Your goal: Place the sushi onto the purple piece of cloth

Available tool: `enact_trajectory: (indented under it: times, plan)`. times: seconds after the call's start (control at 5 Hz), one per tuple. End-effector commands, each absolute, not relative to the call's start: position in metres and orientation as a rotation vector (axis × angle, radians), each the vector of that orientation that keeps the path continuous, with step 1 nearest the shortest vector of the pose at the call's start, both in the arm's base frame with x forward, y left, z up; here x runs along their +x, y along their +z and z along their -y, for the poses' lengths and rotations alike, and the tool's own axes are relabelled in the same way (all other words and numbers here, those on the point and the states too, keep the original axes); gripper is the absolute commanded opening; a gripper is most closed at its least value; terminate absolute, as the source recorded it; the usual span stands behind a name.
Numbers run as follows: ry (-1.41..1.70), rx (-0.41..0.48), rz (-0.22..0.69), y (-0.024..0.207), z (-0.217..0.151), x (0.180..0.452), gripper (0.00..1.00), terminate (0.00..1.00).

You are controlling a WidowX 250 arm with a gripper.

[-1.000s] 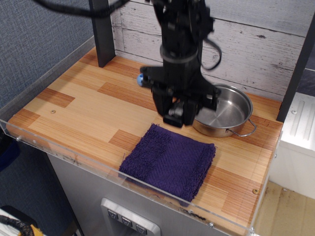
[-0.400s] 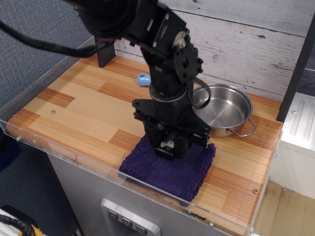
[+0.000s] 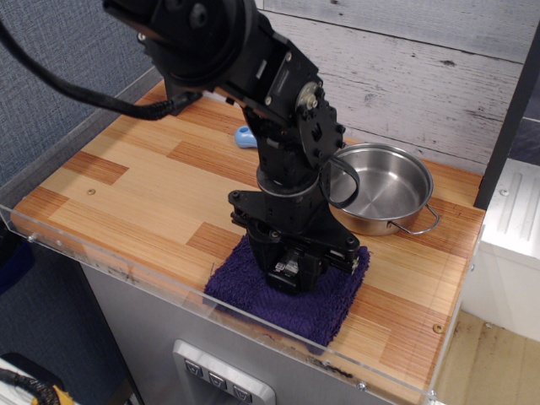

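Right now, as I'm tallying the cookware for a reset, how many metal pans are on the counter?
1. The steel pan sits at the back right, right of the gripper and behind the purple cloth. The arm could hide something small.

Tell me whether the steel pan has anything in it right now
Empty as far as shows: the steel pan has a bare shiny floor, though the arm hides its left edge. The hand is down over the purple cloth.

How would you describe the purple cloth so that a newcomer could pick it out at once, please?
On the wooden table, look at the front edge, just in front of the steel pan. The purple cloth lies flat there, directly beneath the gripper. It is the only soft, fuzzy, dark item; the pan is shiny metal.
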State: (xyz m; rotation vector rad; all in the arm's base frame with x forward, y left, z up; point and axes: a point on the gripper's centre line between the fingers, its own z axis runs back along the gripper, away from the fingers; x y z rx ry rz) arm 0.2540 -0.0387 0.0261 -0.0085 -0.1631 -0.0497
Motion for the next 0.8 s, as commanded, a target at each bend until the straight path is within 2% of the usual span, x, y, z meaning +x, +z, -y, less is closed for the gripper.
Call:
enact_trajectory:
  times: [0.0, 0.2, 0.6]
  plan:
    - [-0.089, -0.027, 0.145, 0.027, 0.039, 0.249, 1.00, 0.00]
    - [-0.056, 0.040, 0.108, 0.029, 0.035, 0.247, 1.00, 0.00]
    - [-0.011, 0.049, 0.116, 0.038, 0.033, 0.250, 1.00, 0.00]
